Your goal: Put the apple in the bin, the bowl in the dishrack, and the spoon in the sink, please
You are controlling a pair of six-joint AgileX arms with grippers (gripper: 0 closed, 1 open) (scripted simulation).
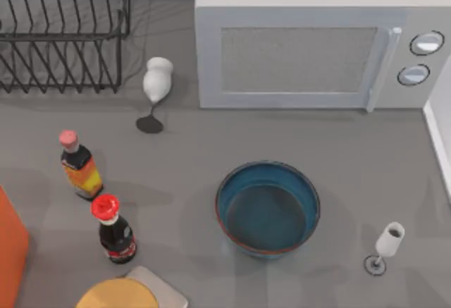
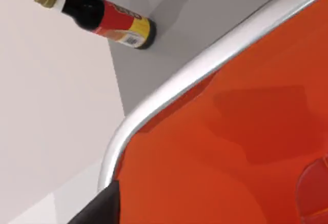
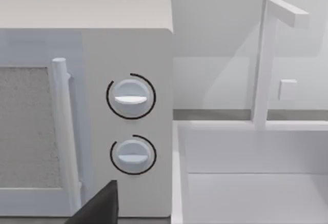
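The bowl is being seen at six o'clock from the microwave; gripper states cannot be told.

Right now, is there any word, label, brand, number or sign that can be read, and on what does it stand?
No text can be read.
Dark bottle: red and yellow label with a barcode-like patch, too small to read.
Red-capped bottle: label blurred.
Pink-capped bottle: label blurred.
Microwave: two knobs, no markings.
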